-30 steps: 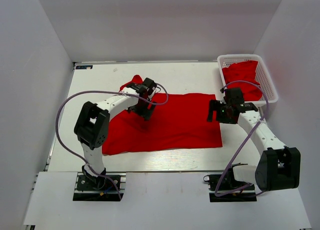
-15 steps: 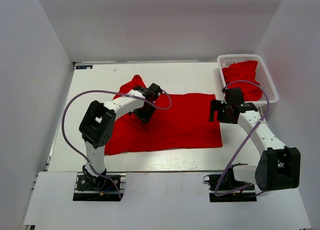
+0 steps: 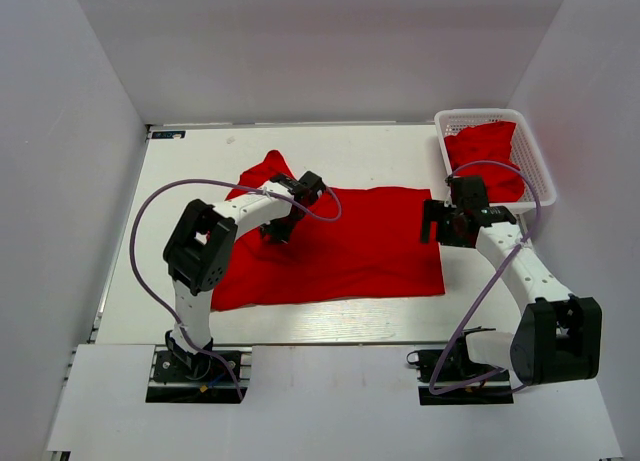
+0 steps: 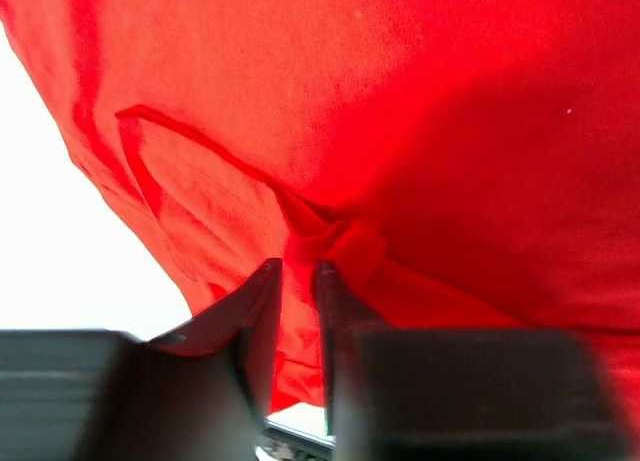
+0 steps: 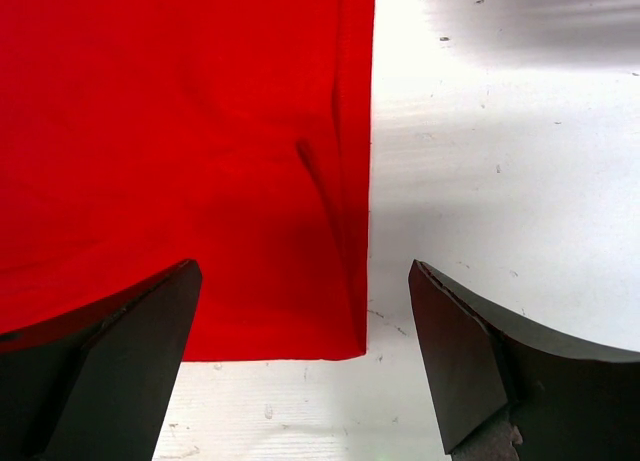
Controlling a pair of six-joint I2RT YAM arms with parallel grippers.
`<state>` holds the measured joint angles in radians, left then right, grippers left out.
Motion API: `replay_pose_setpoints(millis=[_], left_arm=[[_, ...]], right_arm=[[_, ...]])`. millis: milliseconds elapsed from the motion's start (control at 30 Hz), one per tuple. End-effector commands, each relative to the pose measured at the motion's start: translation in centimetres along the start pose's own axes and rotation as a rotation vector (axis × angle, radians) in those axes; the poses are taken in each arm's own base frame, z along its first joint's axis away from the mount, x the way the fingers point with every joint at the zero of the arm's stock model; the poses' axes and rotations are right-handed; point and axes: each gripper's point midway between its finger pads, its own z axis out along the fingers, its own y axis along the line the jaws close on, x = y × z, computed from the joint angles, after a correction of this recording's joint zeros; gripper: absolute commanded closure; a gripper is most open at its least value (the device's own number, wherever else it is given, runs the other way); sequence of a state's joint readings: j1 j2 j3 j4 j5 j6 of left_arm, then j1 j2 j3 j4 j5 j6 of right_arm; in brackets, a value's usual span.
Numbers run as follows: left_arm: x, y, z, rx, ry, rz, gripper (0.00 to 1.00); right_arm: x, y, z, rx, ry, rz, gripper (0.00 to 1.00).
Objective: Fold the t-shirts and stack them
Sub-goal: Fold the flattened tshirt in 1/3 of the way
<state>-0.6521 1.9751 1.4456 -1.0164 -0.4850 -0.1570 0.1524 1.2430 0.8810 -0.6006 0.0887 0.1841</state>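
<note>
Red t-shirt point(image 3: 350, 246) spread flat on table point(image 3: 400, 151), second t-shirt point(image 3: 487, 153) crumpled in basket point(image 3: 478, 113)

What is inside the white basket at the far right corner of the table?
Crumpled red t-shirt cloth fills the basket. How many shirts, and anything beneath, cannot be seen.

you have one spread t-shirt point(image 3: 350, 246) lying across the middle of the table point(image 3: 380, 151). the basket point(image 3: 543, 171) sits at the far right corner with a second t-shirt point(image 3: 485, 151) in it. your left gripper point(image 3: 277, 231) is on the spread t-shirt's far left part, and your right gripper point(image 3: 430, 224) is over its right edge.
</note>
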Motion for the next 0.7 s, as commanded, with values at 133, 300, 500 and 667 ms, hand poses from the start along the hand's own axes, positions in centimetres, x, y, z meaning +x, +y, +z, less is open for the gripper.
replay_pose_setpoints(millis=[133, 300, 500, 667], left_arm=[[-1.9, -0.4, -0.6, 0.015, -0.067, -0.049, 1.00], [-2.4, -0.4, -1.1, 0.034, -0.103, -0.068, 1.00], [-2.5, -0.6, -1.6, 0.059, -0.117, -0.087, 1.00], [-2.3, -0.8, -1.9, 0.077, -0.103, -0.092, 0.60]], right_arm=[[-0.9, -0.2, -0.8, 0.015, -0.049, 0.014, 0.10], [-0.9, -0.5, -0.9, 0.026, -0.054, 0.015, 0.10], [-0.9, -0.5, -1.0, 0.026, -0.056, 0.013, 0.10], [-0.9, -0.3, -0.9, 0.019, -0.056, 0.009, 0.10]])
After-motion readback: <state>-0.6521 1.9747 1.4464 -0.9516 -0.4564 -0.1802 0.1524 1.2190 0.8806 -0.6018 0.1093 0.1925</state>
